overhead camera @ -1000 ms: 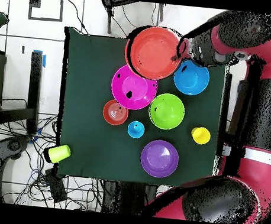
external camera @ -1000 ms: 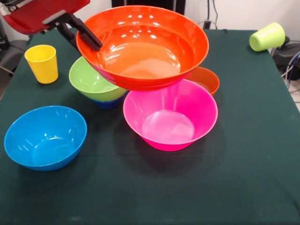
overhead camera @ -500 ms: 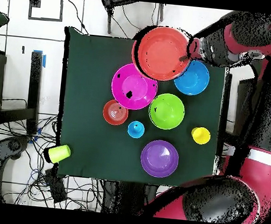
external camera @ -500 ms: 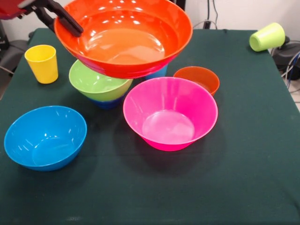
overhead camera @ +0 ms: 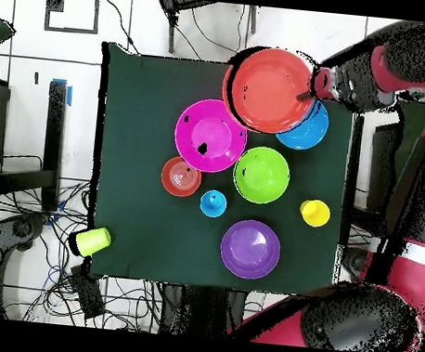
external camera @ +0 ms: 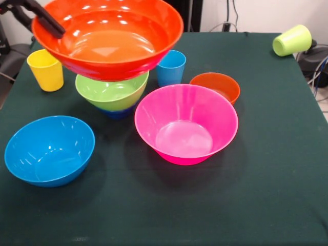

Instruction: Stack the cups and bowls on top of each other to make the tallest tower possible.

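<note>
Orange-red plastic, the large bowl point(external camera: 107, 38) hung clear of the table, its rim pinched by the gripper point(external camera: 43, 21). Below and beside the gripper sat the green bowl point(external camera: 111, 92), nested on a small dark blue bowl point(external camera: 118, 113). In my judgement, the held bowl needed centring and levelling over the green one before release, since a rim-held bowl would tilt.

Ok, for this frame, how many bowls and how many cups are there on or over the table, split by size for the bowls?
Large bowls: 5 (orange-red, pink, light blue, lime green, purple)
Small bowls: 2 (orange, dark blue under the lime green one)
Cups: 3 (yellow, light blue, lime green lying on its side)
Total: 10
</note>
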